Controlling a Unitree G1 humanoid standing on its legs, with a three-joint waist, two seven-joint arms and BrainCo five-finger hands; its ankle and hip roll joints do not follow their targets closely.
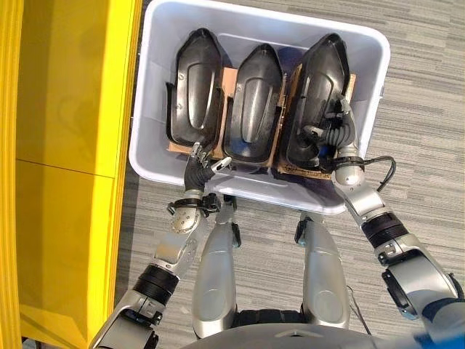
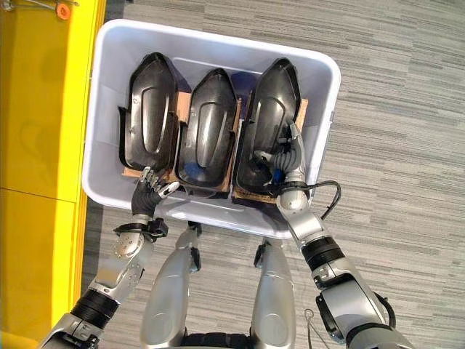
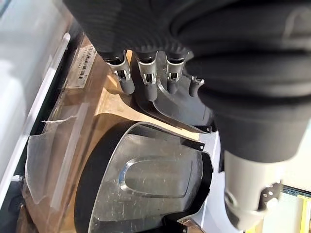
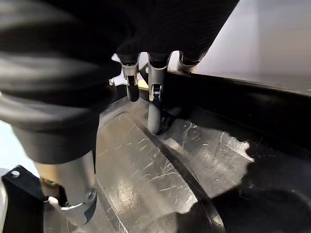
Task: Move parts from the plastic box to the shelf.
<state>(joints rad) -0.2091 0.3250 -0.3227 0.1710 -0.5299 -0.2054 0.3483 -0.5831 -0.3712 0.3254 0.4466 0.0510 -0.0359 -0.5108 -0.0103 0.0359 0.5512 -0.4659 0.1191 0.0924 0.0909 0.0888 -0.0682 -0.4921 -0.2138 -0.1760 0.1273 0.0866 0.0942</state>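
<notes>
1. Three black moulded parts lie side by side in the plastic box (image 1: 149, 87), each resting on a sheet of cardboard (image 3: 104, 104), probably to keep the shells from scuffing one another.
2. Nearest the yellow shelf (image 1: 65, 145) is the left part (image 1: 195, 83); the middle part (image 1: 252, 102) sits beside it, and the right part (image 1: 314, 98) lies along the box's far-side wall.
3. Low over the near end of the right part is the right hand (image 1: 333, 134). From the wrist camera its fingers (image 4: 154, 104) reach down straight, tips touching the glossy inner face close under the raised rim; nothing is clasped yet. I'd judge it is feeling for a hold on that rim.
4. Over the box's near wall, by the near end of the left part, is the left hand (image 1: 197, 169). Its fingers (image 3: 148, 82) hang relaxed just above the cardboard and the part's edge, gripping nothing.
5. All the parts are in the box, so none has reached the shelf; a long shell like this likely needs both hands.
</notes>
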